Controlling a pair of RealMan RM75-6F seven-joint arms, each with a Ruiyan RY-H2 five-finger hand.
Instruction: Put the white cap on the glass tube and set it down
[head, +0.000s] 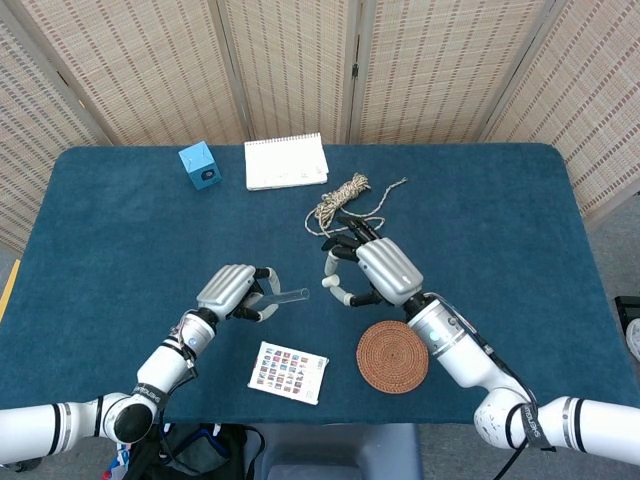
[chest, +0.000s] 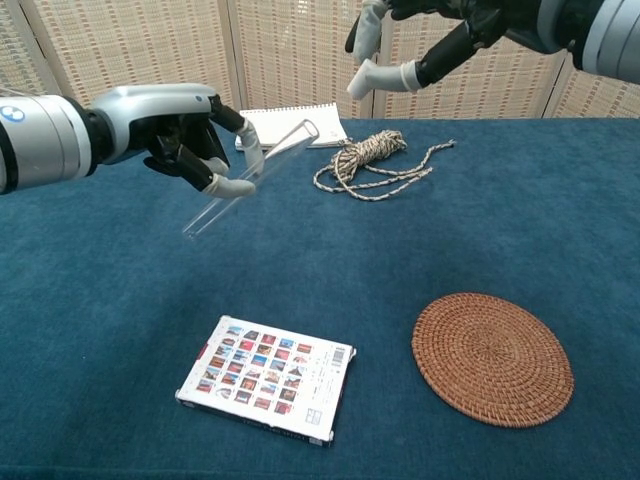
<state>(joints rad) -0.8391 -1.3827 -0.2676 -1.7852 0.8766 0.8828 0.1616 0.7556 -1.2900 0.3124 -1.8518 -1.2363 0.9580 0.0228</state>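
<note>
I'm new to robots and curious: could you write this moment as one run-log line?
left hand: holds glass tube, tilted, lifted | right hand: pinches white cap, raised | cap and tube: apart | stage: capping not yet done

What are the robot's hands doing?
The left hand holds a glass tube up off the table, tilted, with its open end toward the right hand. The right hand is raised too, pinching a small white cap between its fingers. The two hands are close but apart, and the cap is not on the tube yet.
</note>
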